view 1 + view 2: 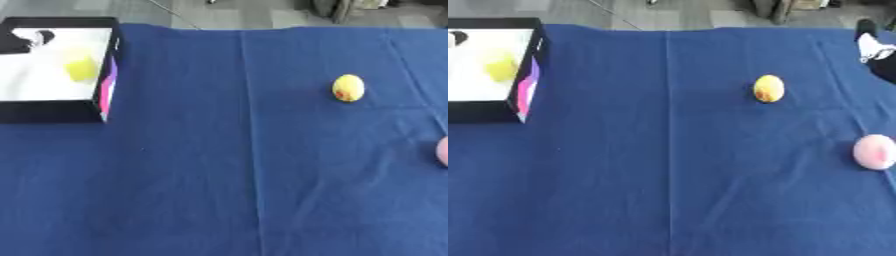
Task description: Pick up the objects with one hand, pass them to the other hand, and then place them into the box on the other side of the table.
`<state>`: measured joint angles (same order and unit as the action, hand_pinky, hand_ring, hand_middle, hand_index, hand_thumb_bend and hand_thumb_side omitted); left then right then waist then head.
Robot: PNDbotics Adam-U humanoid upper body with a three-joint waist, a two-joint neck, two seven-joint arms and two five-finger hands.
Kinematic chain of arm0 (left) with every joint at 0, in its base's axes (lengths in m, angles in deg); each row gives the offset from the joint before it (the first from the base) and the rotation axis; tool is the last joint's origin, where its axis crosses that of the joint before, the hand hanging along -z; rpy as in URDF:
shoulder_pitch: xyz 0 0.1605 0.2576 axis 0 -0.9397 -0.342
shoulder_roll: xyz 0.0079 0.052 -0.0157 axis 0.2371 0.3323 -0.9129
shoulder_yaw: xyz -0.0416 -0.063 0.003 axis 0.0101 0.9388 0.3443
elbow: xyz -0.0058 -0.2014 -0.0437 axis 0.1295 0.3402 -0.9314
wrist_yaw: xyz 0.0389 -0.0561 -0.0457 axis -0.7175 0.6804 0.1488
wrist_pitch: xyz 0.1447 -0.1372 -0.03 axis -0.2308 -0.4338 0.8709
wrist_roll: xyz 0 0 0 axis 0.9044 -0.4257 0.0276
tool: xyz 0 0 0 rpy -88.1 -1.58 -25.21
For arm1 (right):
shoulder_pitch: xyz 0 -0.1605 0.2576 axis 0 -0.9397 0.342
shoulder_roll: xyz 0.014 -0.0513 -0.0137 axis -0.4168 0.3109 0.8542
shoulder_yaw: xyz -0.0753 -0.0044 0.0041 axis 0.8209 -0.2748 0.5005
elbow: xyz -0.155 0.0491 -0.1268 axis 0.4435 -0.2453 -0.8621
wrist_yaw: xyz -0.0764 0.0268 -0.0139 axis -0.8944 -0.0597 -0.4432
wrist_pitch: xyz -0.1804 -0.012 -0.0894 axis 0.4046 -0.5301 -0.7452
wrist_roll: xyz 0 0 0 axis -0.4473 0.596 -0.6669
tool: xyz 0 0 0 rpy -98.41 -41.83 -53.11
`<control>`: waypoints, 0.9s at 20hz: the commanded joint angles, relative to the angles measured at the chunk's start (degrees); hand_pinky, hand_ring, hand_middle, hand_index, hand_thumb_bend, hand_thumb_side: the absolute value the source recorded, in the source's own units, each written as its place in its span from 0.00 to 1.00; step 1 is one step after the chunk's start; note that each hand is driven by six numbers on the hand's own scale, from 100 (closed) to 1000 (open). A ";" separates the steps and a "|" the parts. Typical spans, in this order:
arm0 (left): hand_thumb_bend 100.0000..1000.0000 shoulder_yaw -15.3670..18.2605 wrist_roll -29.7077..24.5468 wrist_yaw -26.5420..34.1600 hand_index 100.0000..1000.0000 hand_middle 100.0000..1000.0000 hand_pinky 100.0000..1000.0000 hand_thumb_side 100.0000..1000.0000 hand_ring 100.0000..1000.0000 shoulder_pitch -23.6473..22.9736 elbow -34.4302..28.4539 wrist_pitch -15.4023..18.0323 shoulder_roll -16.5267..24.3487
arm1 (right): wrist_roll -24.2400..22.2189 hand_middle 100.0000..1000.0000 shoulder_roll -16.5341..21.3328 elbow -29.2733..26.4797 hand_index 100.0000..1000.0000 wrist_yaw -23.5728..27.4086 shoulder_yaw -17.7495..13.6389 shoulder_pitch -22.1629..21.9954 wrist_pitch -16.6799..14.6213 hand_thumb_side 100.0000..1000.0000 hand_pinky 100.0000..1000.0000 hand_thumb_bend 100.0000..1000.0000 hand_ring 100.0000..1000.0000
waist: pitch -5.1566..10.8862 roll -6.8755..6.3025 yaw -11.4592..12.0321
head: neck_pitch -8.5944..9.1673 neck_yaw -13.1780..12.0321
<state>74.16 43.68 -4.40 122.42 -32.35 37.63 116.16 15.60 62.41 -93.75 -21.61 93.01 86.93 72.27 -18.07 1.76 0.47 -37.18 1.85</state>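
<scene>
A yellow egg-shaped object with a red mark (348,88) lies on the blue cloth at the right. A pink round object (875,151) sits near the right edge. The black-walled box (54,111) with a white floor stands at the far left, with a yellow-green object (80,68) inside it. A dark shape over the box's far left corner looks like my left hand (19,44). A black and silver shape over the cloth's far right edge looks like my right hand (873,49). Neither touches an object.
The blue cloth (219,175) covers the whole table, with creases running front to back. The box's right wall shows a pink and purple print (107,87). Grey floor lies beyond the far edge.
</scene>
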 commanded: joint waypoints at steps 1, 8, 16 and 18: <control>0.71 1.03 5.71 9.86 0.81 0.62 0.77 0.41 0.72 -1.78 -12.62 0.38 3.94 | -7.13 0.79 4.52 -0.84 0.81 1.40 -2.11 -0.79 5.07 0.17 0.81 0.27 0.83 | 1.56 -0.19 0.18 | 0.00 2.64; 0.75 2.04 9.65 20.52 0.85 0.66 0.78 0.46 0.74 -8.34 -33.59 3.12 4.06 | -22.85 0.85 8.11 -0.84 0.86 -0.79 -4.50 -3.35 11.19 0.20 0.84 0.37 0.88 | 1.33 -0.42 0.72 | 0.74 7.00; 0.76 2.15 7.43 24.06 0.85 0.65 0.78 0.46 0.73 -12.13 -35.30 13.85 2.28 | -35.03 0.85 9.04 -0.84 0.87 -3.34 -6.86 -6.70 14.73 0.16 0.85 0.45 0.89 | 1.16 -0.66 1.19 | 0.66 9.98; 0.76 2.05 7.05 24.23 0.85 0.66 0.78 0.46 0.73 -12.76 -35.30 15.56 2.08 | -37.00 0.85 9.20 -0.84 0.87 -3.03 -7.28 -7.60 14.95 0.13 0.86 0.48 0.89 | 1.14 -0.66 1.18 | 0.61 10.39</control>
<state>75.34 50.92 19.53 109.22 -66.66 51.89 117.24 -20.16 68.87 -93.91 -24.40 87.06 79.04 87.07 -18.08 1.14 1.64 -37.09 11.80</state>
